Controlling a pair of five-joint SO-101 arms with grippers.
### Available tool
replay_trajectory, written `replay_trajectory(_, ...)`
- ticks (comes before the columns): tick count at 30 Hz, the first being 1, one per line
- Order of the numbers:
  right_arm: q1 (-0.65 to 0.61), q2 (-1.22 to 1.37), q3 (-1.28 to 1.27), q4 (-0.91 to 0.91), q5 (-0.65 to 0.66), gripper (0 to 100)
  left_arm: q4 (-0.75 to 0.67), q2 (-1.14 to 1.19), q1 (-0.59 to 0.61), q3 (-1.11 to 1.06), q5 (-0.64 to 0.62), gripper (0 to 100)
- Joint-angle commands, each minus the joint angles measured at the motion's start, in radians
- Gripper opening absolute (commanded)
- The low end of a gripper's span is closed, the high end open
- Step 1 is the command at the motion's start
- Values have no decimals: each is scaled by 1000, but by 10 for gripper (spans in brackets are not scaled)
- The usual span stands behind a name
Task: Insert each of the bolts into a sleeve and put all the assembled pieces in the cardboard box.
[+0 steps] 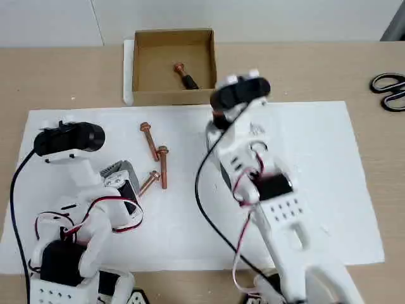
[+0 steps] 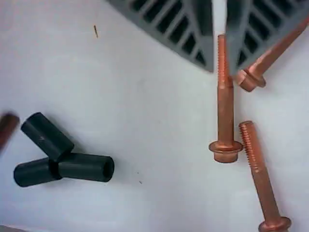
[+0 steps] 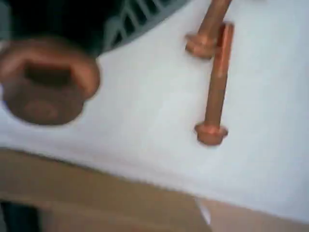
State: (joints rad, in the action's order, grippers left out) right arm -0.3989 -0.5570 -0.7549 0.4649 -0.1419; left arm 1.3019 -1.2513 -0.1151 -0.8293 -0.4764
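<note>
1. The sheet (image 1: 316,164) covers most of the table (image 1: 63,69), and all the loose parts sit on it.
2. The box (image 1: 171,97) sits at the sheet's far edge, with one boxed piece (image 1: 185,75) lying inside.
3. The right gripper (image 3: 67,53) hangs just beside the box's near right corner.
   - It's clamped on a piece (image 3: 46,89). The bolt head faces its camera with something dark behind it, probably the sleeve, but it's too blurry to be sure.
   - The step in hand looks like the drop-off.
   - To do it well, it should carry the piece over the near wall and toward the middle before letting go.
   - It should release low so nothing bounces out, and land beside the boxed piece, not on it.
4. The left gripper (image 2: 219,67) sits low over the sheet.
   - Its jaws are nearly together, with the threaded tip of a bolt (image 2: 224,106) lined up below the slit.
   - It doesn't look pinched, and the bolt seems to lie flat.
   - A tip hold would be weak, so the bolt could swing. A grab farther up the shank would probably steer better into a sleeve.
5. The two other bolts (image 2: 260,179) lie just beside it, and one head almost touches a jaw. A straight lift should avoid dragging them.
6. The three sleeves (image 2: 63,162) sit in a touching cluster, well apart from the bolts. Whichever end one is taken first, its neighbours will likely roll.
</note>
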Motion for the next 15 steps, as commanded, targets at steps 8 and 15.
replay_trajectory(8, 7, 530, 559, -99, -9, 4, -18, -9, 6, 4, 9, 6)
replay_trajectory(15, 16, 829, 916, -139, -3, 4, 34, -9, 8, 10, 9, 6)
